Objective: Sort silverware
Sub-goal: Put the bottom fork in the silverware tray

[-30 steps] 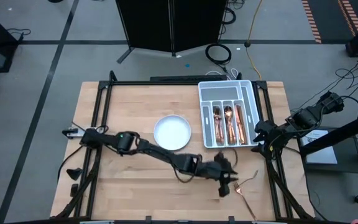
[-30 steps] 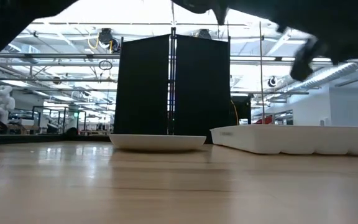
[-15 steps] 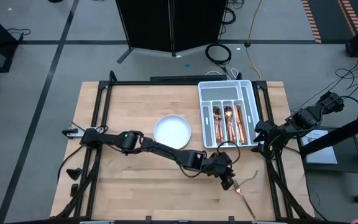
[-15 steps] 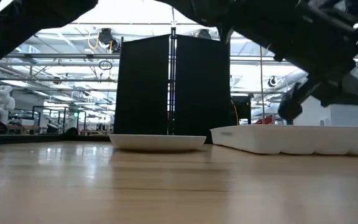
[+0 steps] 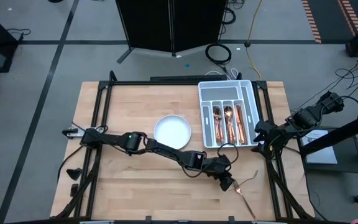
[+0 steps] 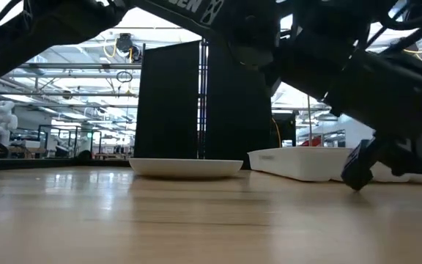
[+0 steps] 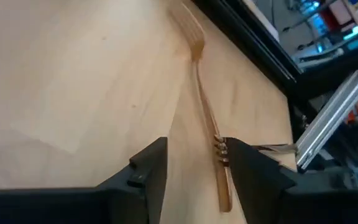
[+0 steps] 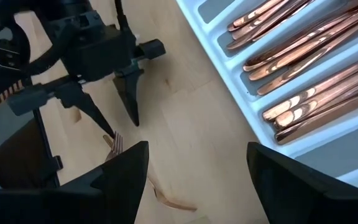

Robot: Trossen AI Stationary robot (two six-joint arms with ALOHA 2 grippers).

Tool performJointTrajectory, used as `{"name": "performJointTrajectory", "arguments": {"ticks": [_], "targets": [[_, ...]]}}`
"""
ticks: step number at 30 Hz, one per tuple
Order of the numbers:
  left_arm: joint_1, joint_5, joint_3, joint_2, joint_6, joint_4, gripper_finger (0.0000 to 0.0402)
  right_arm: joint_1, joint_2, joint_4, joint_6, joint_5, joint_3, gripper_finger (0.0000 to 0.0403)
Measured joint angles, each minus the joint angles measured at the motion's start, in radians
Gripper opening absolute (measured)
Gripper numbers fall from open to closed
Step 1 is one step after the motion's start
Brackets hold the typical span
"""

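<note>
A copper fork [image 5: 246, 180] lies flat on the wooden table near its right near corner. In the left wrist view the fork [image 7: 197, 68] runs away from the gripper, tines at the far end. My left gripper [image 5: 227, 182] is low over the table at the fork's handle end, open, one finger [image 7: 148, 171] on bare wood and the other [image 7: 247, 168] right beside the handle. Its fingertip [image 6: 356, 176] hangs just above the table. More silverware [image 5: 229, 124] lies in the white divided tray [image 5: 201, 112]. My right gripper [image 8: 204, 186] waits open at the table's right edge. My left gripper comes slanting down from the table's left, its fingers set across the fork's handle [image 7: 221, 163] near the free end. One finger stands hard against the handle; I cannot tell whether it touches. The fork lies flat on the table.
A round white plate [image 5: 172, 132] sits mid-table, left of the tray. A second slim copper piece [image 5: 247, 204] runs from beside the fork toward the near edge. The table's black frame rail [image 7: 253, 46] lies just past the fork. Bare wood stretches across the left half.
My left gripper has sunk toward the table beside the fork's handle, and its wrist has rolled. The fork has stayed where it was.
</note>
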Motion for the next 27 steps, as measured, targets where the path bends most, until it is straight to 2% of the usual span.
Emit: {"name": "performJointTrajectory", "arguments": {"ticks": [7,27], "targets": [[0.003,0.012,0.0,0.005,-0.003,0.06,0.0186,0.0,0.0,-0.001,-0.002,0.004,0.0,0.0263],[-0.02,0.01,0.01,0.027,-0.028,0.053,0.0185,0.0,0.0,-0.001,0.028,0.004,0.0,0.0263]]}}
